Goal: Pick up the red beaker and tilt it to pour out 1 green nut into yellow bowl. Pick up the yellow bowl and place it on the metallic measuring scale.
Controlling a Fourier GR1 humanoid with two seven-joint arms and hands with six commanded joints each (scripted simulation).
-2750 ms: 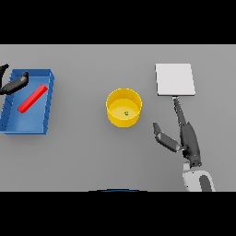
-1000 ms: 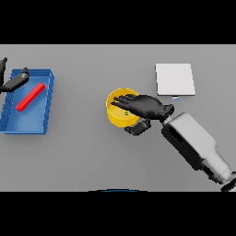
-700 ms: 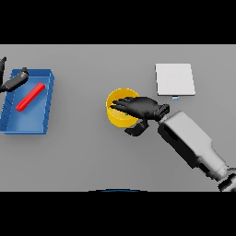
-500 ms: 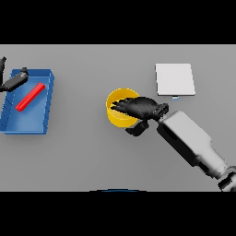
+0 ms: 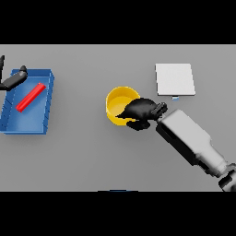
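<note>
Starting at the far left, the robot's dark left hand (image 5: 13,80) shows only partly at the scene's edge, just beside the far-left corner of the blue rectangular tray (image 5: 10,126); whether it is spread or curled I cannot tell. Inside that tray lies the red beaker (image 5: 31,97), seen as a slim red bar on its side, its long axis running diagonally from near-left to far-right.

Near the middle of the grey table (image 5: 83,161) sits the round yellow bowl (image 5: 117,99). The dark right hand (image 5: 139,112) is on the bowl's near-right rim, fingers curled over the edge and reaching into the bowl, thumb apparently outside the wall, so it looks clamped on the rim. The hand hides part of the bowl's floor, and no green nut can be seen.

To the far right lies the flat, pale metallic measuring scale (image 5: 174,79), a square plate clear of the bowl and of the hand.

What the coming move turns on: the scale lies to the right of and farther away than the held bowl, just beyond the right wrist, so the carry is probably a short lift and a swing right and away. The right arm is much the nearer to it.
</note>
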